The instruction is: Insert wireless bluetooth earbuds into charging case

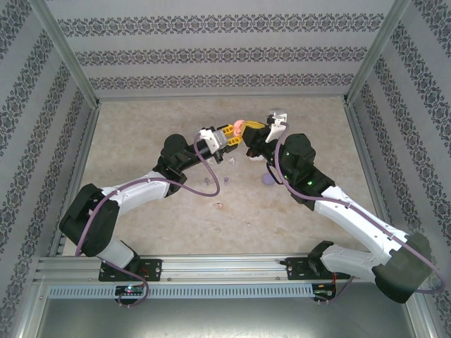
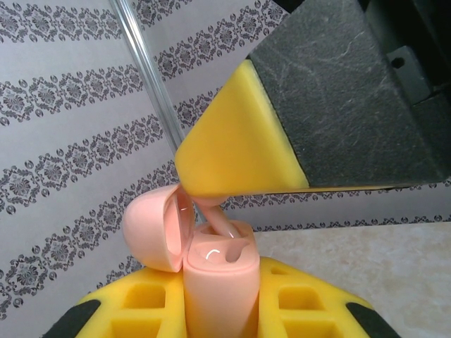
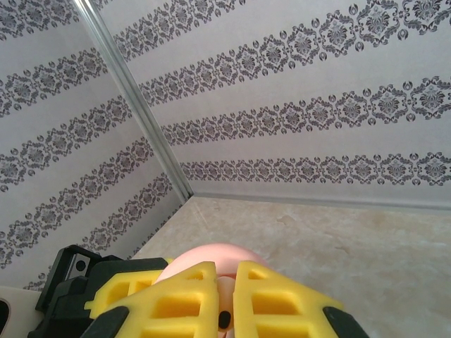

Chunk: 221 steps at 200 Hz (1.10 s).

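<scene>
Left gripper [image 1: 227, 138] clamps the open pink charging case [image 2: 218, 282] above mid-table; right gripper [image 3: 225, 299], pinched tight on a pink earbud [image 2: 224, 227], holds it at the case's mouth. Loose earbuds [image 1: 218, 205] dot the table [image 1: 141, 134].

Lab test cell: beige marbled tabletop [image 1: 141, 134] boxed by patterned grey-striped wallpaper panels [image 1: 211, 49], aluminium frame posts [image 1: 70, 56], front rail [image 1: 225, 267].
</scene>
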Each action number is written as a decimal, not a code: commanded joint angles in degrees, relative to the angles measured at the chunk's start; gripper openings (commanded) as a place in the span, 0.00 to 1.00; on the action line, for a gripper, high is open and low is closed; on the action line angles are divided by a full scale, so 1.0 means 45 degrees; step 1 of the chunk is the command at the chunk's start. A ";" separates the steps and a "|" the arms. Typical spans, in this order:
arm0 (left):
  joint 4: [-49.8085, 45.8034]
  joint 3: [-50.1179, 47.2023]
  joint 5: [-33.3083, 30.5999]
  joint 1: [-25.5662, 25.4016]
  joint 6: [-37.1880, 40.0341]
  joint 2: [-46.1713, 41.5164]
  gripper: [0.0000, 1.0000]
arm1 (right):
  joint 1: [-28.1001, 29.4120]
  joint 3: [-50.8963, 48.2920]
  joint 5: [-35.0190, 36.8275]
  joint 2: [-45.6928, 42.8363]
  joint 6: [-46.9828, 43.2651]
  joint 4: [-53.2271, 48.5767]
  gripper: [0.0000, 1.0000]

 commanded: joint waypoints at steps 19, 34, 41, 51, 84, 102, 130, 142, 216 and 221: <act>0.0166 0.0258 0.0237 -0.0170 -0.0238 0.0048 0.00 | 0.0009 0.0189 0.0163 -0.0352 -0.0092 0.0431 0.09; 0.0137 0.0253 0.0250 -0.0170 -0.0256 0.0047 0.00 | -0.0018 0.0135 0.0400 -0.0623 -0.0200 0.0425 0.09; 0.0140 0.0253 0.0259 -0.0170 -0.0257 0.0048 0.00 | -0.0009 0.0130 0.0476 -0.0734 -0.0260 0.0400 0.09; 0.0132 0.0234 0.0285 -0.0170 -0.0257 0.0056 0.00 | -0.0018 0.0111 0.0501 -0.0852 -0.0289 0.0351 0.09; 0.0099 0.0277 0.0291 -0.0170 -0.0293 0.0073 0.00 | -0.0003 0.0203 0.0103 -0.0765 -0.0207 0.0262 0.09; 0.0086 0.0312 0.0294 -0.0170 -0.0335 0.0072 0.00 | 0.0044 0.0214 -0.0075 -0.0538 -0.0108 0.0337 0.08; 0.0096 0.0333 0.0308 -0.0189 -0.0334 0.0065 0.00 | 0.0137 0.0286 -0.0143 -0.0252 -0.0056 0.0418 0.08; 0.0082 0.0337 0.0307 -0.0189 -0.0335 0.0065 0.00 | 0.0164 0.0340 -0.0175 -0.0157 -0.0050 0.0442 0.08; 0.0042 0.0380 0.0340 -0.0209 -0.0335 0.0124 0.00 | 0.0181 0.0418 -0.0256 0.0111 0.0003 0.0497 0.07; 0.0056 0.0356 0.0337 -0.0204 -0.0335 0.0123 0.00 | 0.0183 0.0418 -0.0266 0.0117 -0.0009 0.0489 0.07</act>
